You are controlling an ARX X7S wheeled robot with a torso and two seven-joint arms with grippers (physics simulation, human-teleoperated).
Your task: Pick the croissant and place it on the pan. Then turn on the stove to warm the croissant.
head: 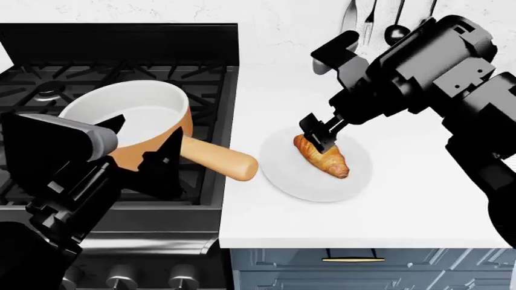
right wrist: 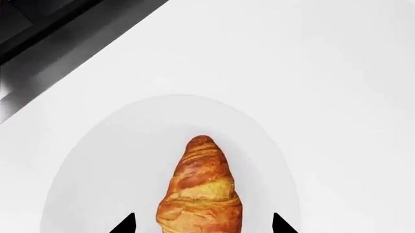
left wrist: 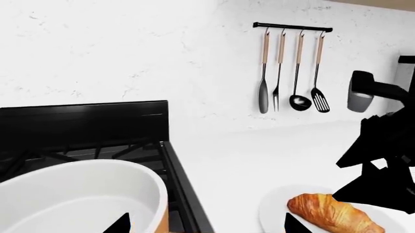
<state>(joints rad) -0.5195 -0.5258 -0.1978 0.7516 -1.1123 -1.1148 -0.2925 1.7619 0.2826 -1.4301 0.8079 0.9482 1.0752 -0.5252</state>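
right gripper [head: 321,136] straddles croissant [head: 322,155], jaws apart, seemingly not touching.

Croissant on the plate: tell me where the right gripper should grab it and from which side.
Grip the croissant across its thick middle, coming straight down from above. It lies flat on the white plate, tapering toward its tips, and the open right gripper already straddles its width, so the fingers can probably close on its two long flanks.

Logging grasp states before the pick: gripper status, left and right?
Left gripper: open, empty, near the pan.
Right gripper: open, fingers either side of the croissant on the plate, not closed on it.
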